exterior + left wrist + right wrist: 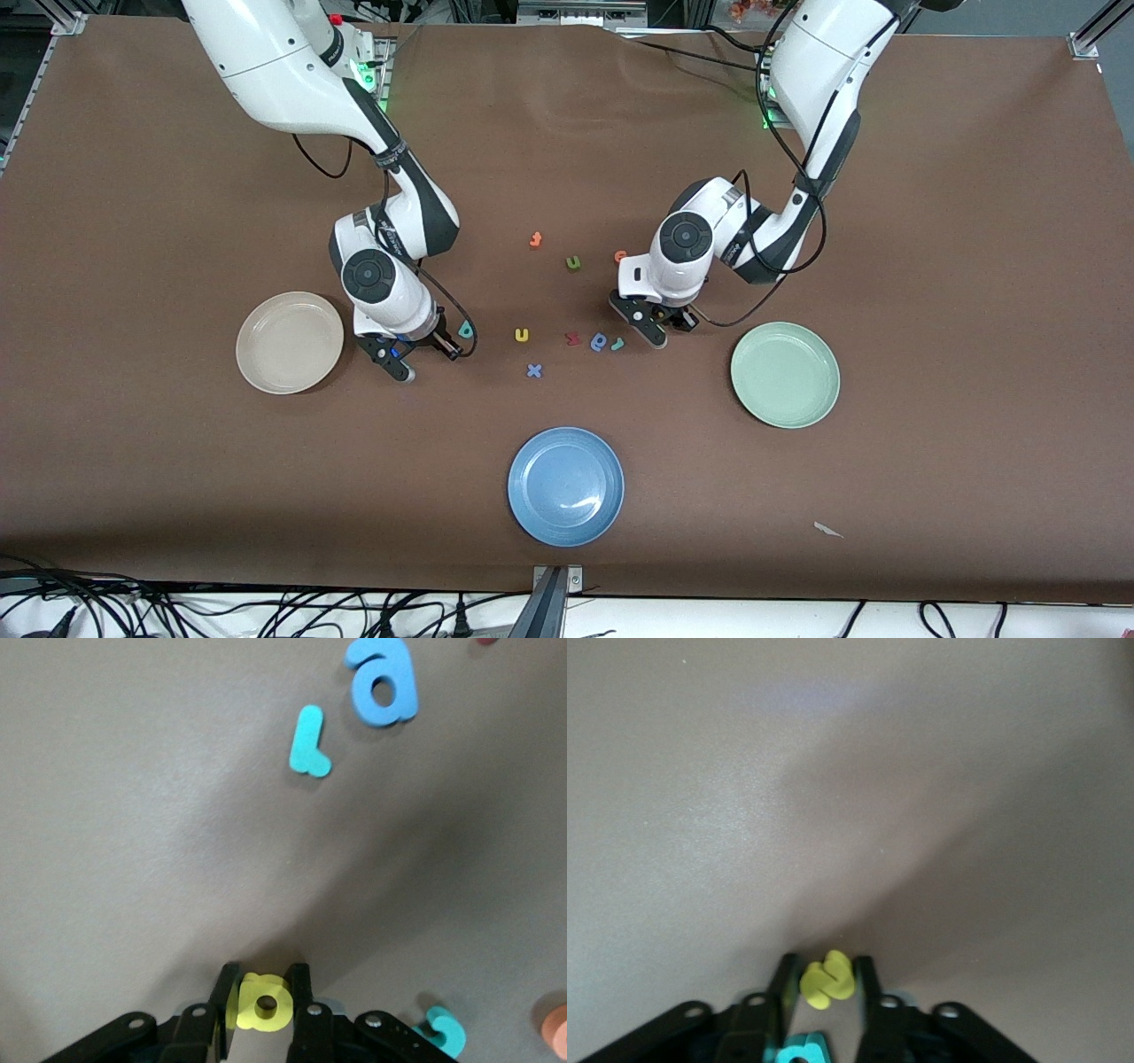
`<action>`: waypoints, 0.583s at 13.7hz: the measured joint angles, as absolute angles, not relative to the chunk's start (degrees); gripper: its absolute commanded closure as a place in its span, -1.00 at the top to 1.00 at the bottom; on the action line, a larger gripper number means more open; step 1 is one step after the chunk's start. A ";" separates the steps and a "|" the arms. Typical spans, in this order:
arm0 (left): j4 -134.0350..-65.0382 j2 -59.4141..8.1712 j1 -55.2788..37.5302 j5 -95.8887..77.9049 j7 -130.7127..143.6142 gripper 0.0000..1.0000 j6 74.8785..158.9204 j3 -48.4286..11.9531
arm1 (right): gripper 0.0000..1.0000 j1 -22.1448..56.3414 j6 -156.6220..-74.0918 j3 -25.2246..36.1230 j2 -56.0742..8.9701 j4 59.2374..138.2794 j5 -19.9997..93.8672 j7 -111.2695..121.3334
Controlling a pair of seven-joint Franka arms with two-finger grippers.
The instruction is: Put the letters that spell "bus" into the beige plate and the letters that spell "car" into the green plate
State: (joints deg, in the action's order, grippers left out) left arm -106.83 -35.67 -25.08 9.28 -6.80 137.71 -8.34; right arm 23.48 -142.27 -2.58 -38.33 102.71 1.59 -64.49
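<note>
My left gripper [263, 992] is low at the table, shut on the yellow "a" [265, 1002]; in the front view it [663, 324] stands between the loose letters and the green plate [786, 374]. The teal "r" [309, 744] lies a little way off on the cloth, and the teal "c" [441, 1030] lies close beside the fingers. My right gripper [827, 985] is shut on the yellow "s" [827, 979], low beside the beige plate [290, 342]. The teal "b" [466, 330] lies right by it. The yellow "u" [522, 335] lies mid-table.
A blue plate [565, 486] sits nearest the front camera. Other loose letters: the blue round one [599, 341], a red one [572, 338], a blue "x" [534, 370], an olive "u" [573, 262], an orange "e" [620, 256] and another orange one [535, 239].
</note>
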 measured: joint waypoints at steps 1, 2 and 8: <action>-106.36 -35.09 -24.69 9.28 -7.90 -0.82 135.85 -8.32 | -0.51 23.48 -142.31 -2.58 -38.36 102.71 1.59 -64.45; -105.69 -34.18 -24.14 9.28 -9.39 -0.82 133.33 -8.31 | -0.53 23.48 -142.30 -2.58 -38.35 102.71 1.59 -64.44; -101.71 -29.57 -18.26 9.28 -15.96 -0.82 123.56 -8.14 | -0.62 21.76 -138.88 -2.10 -36.81 102.17 1.60 -57.46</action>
State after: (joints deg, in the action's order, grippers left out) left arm -101.71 -29.57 -18.26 9.28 -15.96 123.56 -8.14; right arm 21.76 -138.88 -2.10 -36.81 102.17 1.60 -57.46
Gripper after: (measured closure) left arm 0.722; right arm 0.722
